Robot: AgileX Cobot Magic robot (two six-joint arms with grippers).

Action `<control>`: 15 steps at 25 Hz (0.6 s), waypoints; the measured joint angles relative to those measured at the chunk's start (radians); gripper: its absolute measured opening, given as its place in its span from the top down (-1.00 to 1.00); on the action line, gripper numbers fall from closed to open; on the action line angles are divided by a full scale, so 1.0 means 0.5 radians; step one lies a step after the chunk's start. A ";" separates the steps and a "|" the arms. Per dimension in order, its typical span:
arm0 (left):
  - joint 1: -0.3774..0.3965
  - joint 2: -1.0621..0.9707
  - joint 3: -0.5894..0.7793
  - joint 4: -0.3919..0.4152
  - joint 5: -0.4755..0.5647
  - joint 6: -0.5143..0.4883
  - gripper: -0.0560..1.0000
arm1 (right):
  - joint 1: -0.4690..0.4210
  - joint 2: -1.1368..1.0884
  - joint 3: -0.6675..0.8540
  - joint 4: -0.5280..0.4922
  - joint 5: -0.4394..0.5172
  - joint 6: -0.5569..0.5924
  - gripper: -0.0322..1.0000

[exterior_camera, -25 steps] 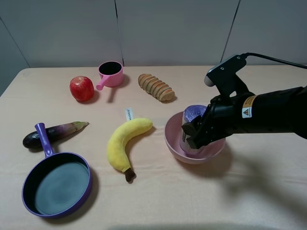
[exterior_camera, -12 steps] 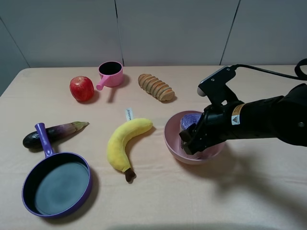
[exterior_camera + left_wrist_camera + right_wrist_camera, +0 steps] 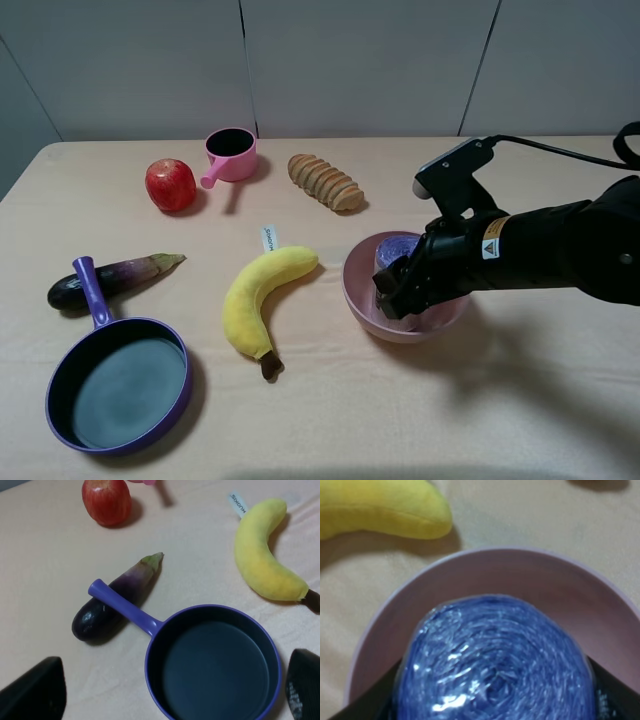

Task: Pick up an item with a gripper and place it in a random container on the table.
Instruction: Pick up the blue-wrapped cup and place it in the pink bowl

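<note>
- Canister [image 3: 398, 248] stands upright inside your pink bowl [image 3: 356, 288];
- Right gripper [image 3: 399, 296] clamps its sides with 2 fingers;
- Your left gripper [image 3: 170, 687] gapes wide, holding nothing.

Upright canister [image 3: 398, 248] inside pink bowl [image 3: 353, 282], right hand [image 3: 396, 294] seemingly gripping

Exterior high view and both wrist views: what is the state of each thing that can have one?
canister: upright inside the bowl, clamped by the right gripper.
bowl: upright, holding the canister.
right gripper: shut on the canister.
left gripper: open, empty.
frying pan: upright, empty.
small pink pot: upright, looks empty.
</note>
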 joint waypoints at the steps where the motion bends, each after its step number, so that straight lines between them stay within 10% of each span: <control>1: 0.000 0.000 0.000 0.000 0.000 0.000 -0.77 | 0.000 0.000 0.000 0.004 0.000 0.000 0.06; 10: 0.000 0.000 0.000 0.000 0.000 0.000 -0.77 | 0.000 0.000 0.002 0.024 -0.004 0.000 0.06; 15: 0.000 0.000 0.000 0.000 0.000 0.000 -0.77 | 0.000 0.000 0.002 0.052 -0.028 0.000 -0.29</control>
